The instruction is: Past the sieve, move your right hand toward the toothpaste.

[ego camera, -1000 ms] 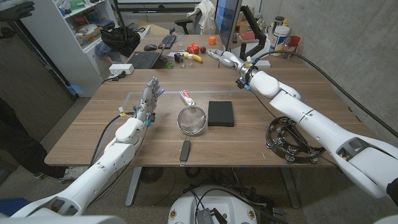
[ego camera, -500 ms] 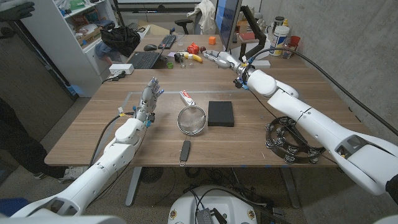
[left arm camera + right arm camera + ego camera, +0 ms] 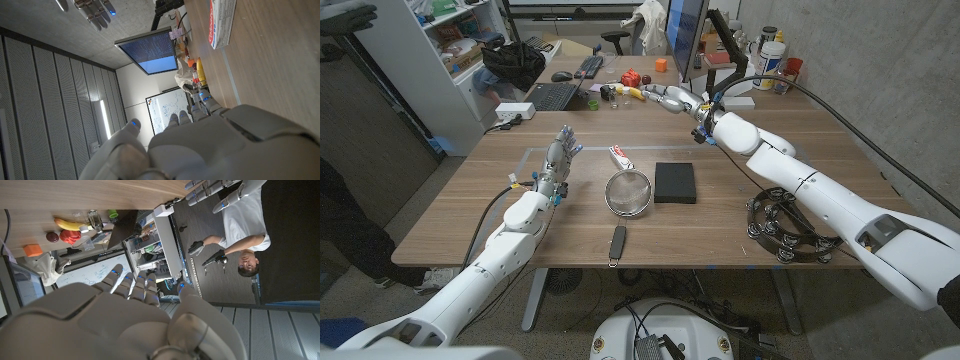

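The toothpaste (image 3: 619, 156), a white and red box, lies on the table just beyond the metal sieve (image 3: 628, 191); it shows again in the left wrist view (image 3: 222, 22). My right hand (image 3: 670, 97) hovers open over the far part of the table, fingers stretched out, beyond and to the right of the toothpaste. From its own wrist camera the right hand (image 3: 130, 320) holds nothing. My left hand (image 3: 558, 158) stands upright and open to the left of the toothpaste, fingers apart, seen too in the left wrist view (image 3: 210, 145).
A black square box (image 3: 675, 182) sits right of the sieve. A black tambourine (image 3: 785, 228) lies under my right forearm, and a black bar-shaped object (image 3: 617, 243) near the front edge. Banana (image 3: 636, 92) and small items lie at the back. A person (image 3: 240, 235) wears black gloves.
My right hand has slid leftward along the table's far side, nearer to the line of the toothpaste. The left hand and the objects have stayed put.
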### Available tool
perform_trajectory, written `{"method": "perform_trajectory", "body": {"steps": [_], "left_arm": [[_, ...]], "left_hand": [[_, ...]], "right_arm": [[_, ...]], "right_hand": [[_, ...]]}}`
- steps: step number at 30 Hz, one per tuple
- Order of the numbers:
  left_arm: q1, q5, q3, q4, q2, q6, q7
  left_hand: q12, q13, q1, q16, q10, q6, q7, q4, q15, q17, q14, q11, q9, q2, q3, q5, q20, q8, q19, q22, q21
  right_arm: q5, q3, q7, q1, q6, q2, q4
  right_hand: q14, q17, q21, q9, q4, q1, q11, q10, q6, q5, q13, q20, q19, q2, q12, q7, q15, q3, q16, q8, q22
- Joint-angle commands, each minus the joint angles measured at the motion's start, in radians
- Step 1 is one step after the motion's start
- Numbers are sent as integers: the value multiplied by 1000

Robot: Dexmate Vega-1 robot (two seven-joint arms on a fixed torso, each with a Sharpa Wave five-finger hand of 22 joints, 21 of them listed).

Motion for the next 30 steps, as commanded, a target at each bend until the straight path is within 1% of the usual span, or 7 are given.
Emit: {"method": "perform_trajectory", "body": {"steps": [1, 7, 10, 21, 24, 27, 30], "left_arm": [[-1, -1, -2, 13, 0, -2, -5], [-6, -3, -1, 23, -2, -2, -9], [-8, -4, -1, 28, -3, -1, -9], [-19, -9, 1, 46, -9, -6, -20], [-22, -10, 1, 52, -11, -8, -23], [-24, -12, 1, 58, -12, -9, -27], [-26, -12, 1, 61, -12, -11, -30]], "left_hand": [[3, 6, -1, 7, -100, -92, -3, -2, -44, 3, -134, -2, 4, 93, -3, 4, -76, 3, -156, 4, -5], [4, 6, -1, 7, -100, -92, -2, -2, -44, 3, -134, 0, 4, 93, -3, 4, -75, 3, -155, 4, -5], [4, 6, -1, 7, -100, -92, -2, -2, -44, 3, -134, 0, 4, 93, -3, 4, -75, 3, -156, 4, -5], [3, 6, -1, 7, -100, -91, -3, -2, -45, 3, -134, -1, 4, 93, -4, 4, -75, 3, -155, 4, -6], [3, 6, -1, 7, -101, -92, -3, -2, -45, 3, -134, -1, 4, 93, -4, 4, -75, 3, -156, 4, -6], [3, 6, -1, 7, -101, -92, -3, -2, -45, 3, -134, -2, 4, 93, -4, 4, -75, 3, -155, 5, -6], [3, 6, -1, 7, -102, -92, -3, -2, -45, 3, -134, -1, 4, 93, -4, 4, -76, 3, -155, 5, -7]], "right_arm": [[-31, -24, 14, 20, 0, 14, 18], [-41, -35, 20, 29, -4, 25, 29], [-46, -44, 25, 37, 8, 31, 43], [-89, -71, 37, 63, -1, 41, 58], [-96, -75, 40, 66, -13, 43, 55], [-104, -82, 43, 72, -11, 47, 62], [-112, -87, 45, 77, -14, 51, 65]], "right_hand": [[-8, 0, -1, 6, -7, 10, -3, -2, -5, -3, 1, -83, -1, 11, -5, -3, -11, 3, -4, -1, 2], [-11, -1, -4, 6, -14, 19, -5, -6, -8, 0, 1, -84, -3, 11, -7, -6, -13, 8, -4, -2, 2], [-14, -1, -6, 6, -23, 31, 0, -10, -11, 3, 1, -76, -3, 10, -8, -3, -5, 14, -5, -2, 1], [-33, -2, -16, 5, -38, 46, 3, -30, -20, 6, 1, -71, -16, 1, -14, -5, -4, 18, -8, -4, 0], [-35, -2, -18, 5, -40, 47, -1, -32, -19, 6, 1, -73, -17, -1, -14, -7, -5, 17, -8, -3, 0], [-39, -1, -20, 6, -40, 47, -10, -33, -14, 6, 1, -81, -19, 0, -14, -12, -13, 17, -8, -1, 1], [-40, 0, -20, 6, -39, 46, -12, -33, -14, 6, 1, -81, -19, 3, -13, -10, -14, 17, -7, -1, 1]]}}
